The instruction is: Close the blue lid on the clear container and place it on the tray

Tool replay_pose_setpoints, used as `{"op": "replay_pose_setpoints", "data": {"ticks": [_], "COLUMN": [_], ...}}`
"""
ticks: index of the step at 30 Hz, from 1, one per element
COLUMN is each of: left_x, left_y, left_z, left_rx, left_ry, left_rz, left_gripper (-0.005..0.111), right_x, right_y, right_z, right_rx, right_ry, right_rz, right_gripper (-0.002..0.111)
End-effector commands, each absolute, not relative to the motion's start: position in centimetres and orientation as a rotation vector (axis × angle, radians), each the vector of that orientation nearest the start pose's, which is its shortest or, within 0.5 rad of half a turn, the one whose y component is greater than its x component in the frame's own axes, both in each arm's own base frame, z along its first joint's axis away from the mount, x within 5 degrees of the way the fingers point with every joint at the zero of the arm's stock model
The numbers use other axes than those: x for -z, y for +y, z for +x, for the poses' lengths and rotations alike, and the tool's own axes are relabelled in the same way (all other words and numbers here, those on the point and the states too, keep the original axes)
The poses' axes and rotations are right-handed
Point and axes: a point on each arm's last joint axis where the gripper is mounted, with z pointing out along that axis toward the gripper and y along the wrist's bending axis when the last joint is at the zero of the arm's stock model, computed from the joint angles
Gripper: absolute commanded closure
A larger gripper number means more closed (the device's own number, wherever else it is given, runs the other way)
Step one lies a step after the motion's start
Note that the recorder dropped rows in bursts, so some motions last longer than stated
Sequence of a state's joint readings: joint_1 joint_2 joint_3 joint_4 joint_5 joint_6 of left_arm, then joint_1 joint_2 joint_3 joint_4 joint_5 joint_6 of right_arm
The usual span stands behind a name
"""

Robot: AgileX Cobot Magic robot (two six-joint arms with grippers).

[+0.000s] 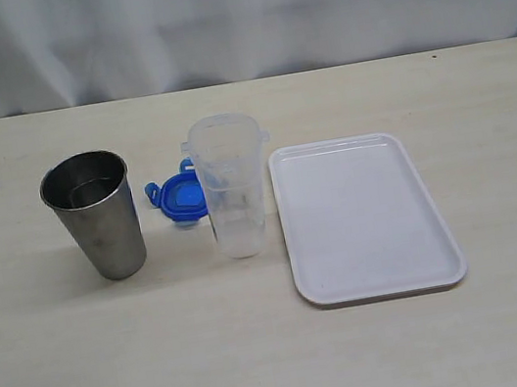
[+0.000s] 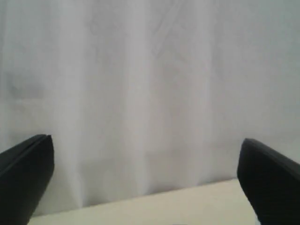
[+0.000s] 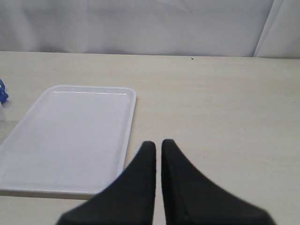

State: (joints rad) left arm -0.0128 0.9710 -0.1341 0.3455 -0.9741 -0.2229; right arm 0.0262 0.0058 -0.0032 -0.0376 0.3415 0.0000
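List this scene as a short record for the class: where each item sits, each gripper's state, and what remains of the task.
blue lid: off, lying on table between steel cup and clear container
clear container: upright, uncovered, beside tray, not on it
tray: nothing on it
left gripper: open, empty
right gripper: shut, empty
remaining: lidding and placing

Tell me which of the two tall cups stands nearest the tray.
The clear container, right beside the tray. It is transparent plastic; the grey steel cup stands farther away, past the blue lid.
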Motion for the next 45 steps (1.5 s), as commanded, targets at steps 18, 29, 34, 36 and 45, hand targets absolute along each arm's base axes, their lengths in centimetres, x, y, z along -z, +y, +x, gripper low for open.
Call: {"op": "replay_pose_setpoints", "data": {"ticks": [18,29,34,36,45], "left_x": [-14.4,-14.1,-12.5,-11.5,-9.2], "left_y": [-4.6,-4.6,-5.1,-5.2,-5.3], "left_z": [22.5,23.7,24.4,24.8,26.2], "left_rx": [0.376,0.35,0.411,0.425,0.451], "left_ry": [1.686,1.7,1.719,1.747,1.799], "left_rz": [0.454,0.491,0.533,0.537,0.542], "left_gripper": [0.003,0.003,0.003,0.003,0.003], "right_x": [-18.2,-18.2,-18.2,-18.2,-18.2], "right_y": [0.0,0.0,0.0,0.0,0.0], "right_z": [5.3,5.3,5.3,5.3,5.3], "right_rx": [0.019,0.019,0.019,0.019,0.019], "right_ry": [1.827,1.827,1.827,1.827,1.827], "right_rz": [-0.047,-0.047,-0.047,-0.047,-0.047], "right_gripper": [0.104,0.104,0.104,0.104,0.104]}}
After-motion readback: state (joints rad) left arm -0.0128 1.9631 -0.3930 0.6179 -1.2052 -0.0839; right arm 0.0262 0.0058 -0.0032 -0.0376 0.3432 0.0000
